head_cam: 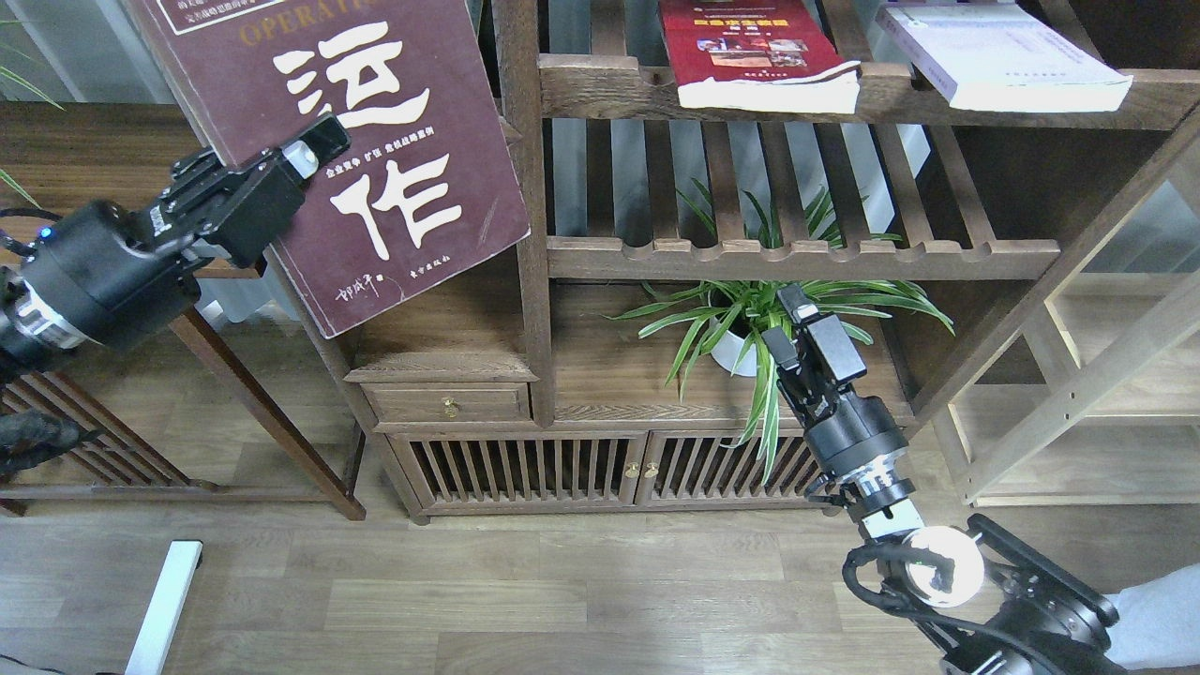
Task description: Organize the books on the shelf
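Your left gripper [314,150] is pinched tight on the big dark maroon book with white Chinese letters [375,159], holding it near its left edge, up high and tilted, with its top going out of the picture. The book hangs in front of the left part of the big dark wood bookcase [521,234], and its right edge is very close to the tall post there. That is one thing that could go wrong: if you swing the book to the right, its corner may bump the post and twist in the fingers. The hold is only on one edge, and the book looks wide and floppy, so it could slip or droop and fall to the floor. The red book with the small photos [750,52] and the plain white book [1003,56] lie flat on the top slatted rack [609,89], each poking out over the front rail, so a knock could tip them off. Your right gripper [797,333] has its fingers apart and holds nothing. It sits just by the green leafy plant in the white pot [750,314], so a quick move up could snag the leaves.
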{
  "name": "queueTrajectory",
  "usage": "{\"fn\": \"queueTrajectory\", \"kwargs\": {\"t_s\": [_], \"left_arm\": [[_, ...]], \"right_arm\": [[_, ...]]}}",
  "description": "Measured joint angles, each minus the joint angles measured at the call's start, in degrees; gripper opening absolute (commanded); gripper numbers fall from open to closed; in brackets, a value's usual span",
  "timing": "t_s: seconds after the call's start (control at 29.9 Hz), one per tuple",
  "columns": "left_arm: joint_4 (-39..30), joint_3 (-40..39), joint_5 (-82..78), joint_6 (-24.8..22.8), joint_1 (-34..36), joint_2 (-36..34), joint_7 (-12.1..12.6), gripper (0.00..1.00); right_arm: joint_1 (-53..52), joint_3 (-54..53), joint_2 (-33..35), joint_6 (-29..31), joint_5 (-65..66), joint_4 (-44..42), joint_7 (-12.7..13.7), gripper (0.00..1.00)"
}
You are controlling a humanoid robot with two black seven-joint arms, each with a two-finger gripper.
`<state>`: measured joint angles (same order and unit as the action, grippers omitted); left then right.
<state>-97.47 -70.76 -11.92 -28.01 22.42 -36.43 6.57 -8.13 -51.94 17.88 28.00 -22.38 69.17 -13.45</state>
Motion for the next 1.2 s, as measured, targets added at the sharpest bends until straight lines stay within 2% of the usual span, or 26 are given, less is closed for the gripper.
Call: {"fn": "queueTrajectory", "kwargs": {"t_s": [0.47, 1.2], "left_arm": [[1.8, -6.2, -0.3, 0.0, -0.5, -2.7, 1.5, 0.01], [3.8, -14.2, -0.3, 0.0, -0.5, -2.7, 1.5, 0.0]], "right_arm": [[0.4, -0.1, 0.5, 0.0, 0.0, 0.0, 0.0, 0.99], [0.1, -0.6, 1.9, 0.0, 0.3, -0.1, 0.0, 0.99]]}}
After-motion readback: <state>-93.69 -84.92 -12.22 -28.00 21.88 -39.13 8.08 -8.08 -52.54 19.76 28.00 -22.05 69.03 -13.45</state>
